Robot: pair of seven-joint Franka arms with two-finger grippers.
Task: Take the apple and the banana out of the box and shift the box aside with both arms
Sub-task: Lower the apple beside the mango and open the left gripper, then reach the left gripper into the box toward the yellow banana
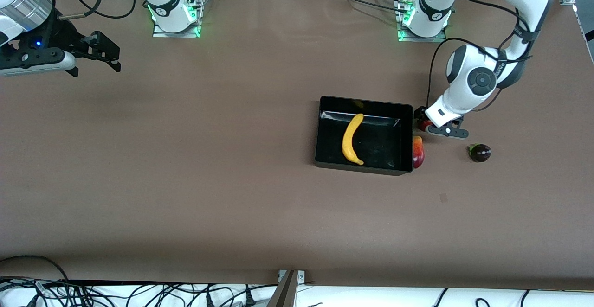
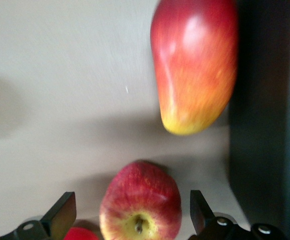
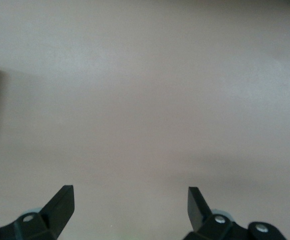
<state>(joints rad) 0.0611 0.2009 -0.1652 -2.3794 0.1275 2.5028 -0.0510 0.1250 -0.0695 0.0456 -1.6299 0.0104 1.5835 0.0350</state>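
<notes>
Front view: the long yellow banana (image 1: 352,139) lies in the black shallow plastic box (image 1: 325,133); the right hand (image 1: 95,52) waits spread above the brown bench (image 1: 185,158).

Left wrist view: the left hand (image 2: 133,210) stands spread around the small red-yellow apple (image 2: 140,207), resting on the bench beside the box; it should lift straight up, clear of the red-yellow mango (image 2: 195,65).

Right wrist view: spread fingers (image 3: 62,202), bare bench.

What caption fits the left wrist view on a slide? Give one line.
Open left gripper straddles the apple on the table, beside the mango and the black box.
</notes>
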